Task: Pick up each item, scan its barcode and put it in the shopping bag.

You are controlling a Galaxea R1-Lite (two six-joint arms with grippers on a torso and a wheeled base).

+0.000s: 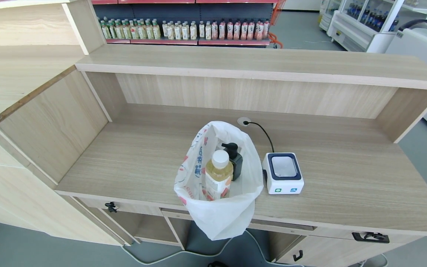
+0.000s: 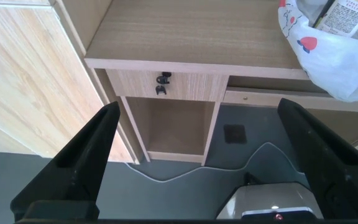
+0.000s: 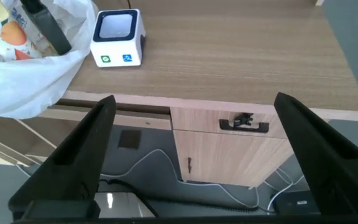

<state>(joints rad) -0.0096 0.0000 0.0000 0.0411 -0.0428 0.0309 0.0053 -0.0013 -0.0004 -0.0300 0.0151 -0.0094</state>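
Head view: shopping bag [image 1: 217, 207] at worktop [image 1: 347, 167] front edge, tea bottle [image 1: 219, 174] upright inside w/ pump bottle [image 1: 234, 159] at its 1 o'clock, scanner [image 1: 283, 173] just beside the bag at 3 o'clock; both items bagged, so task looks approx. done. Left wrist view: left end effector [image 2: 199, 107] fingers apart, empty, below worktop level, bag [image 2: 334, 62] up toward robot's right. Right wrist view: right end effector [image 3: 196, 101] also apart, empty, low; probably the nearer arm to the scanner [image 3: 118, 38], bag [image 3: 23, 81] beyond toward robot's left.

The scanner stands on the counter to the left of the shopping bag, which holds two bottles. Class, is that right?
No. The head view shows the scanner on the counter to the right of the shopping bag, which does hold two bottles.
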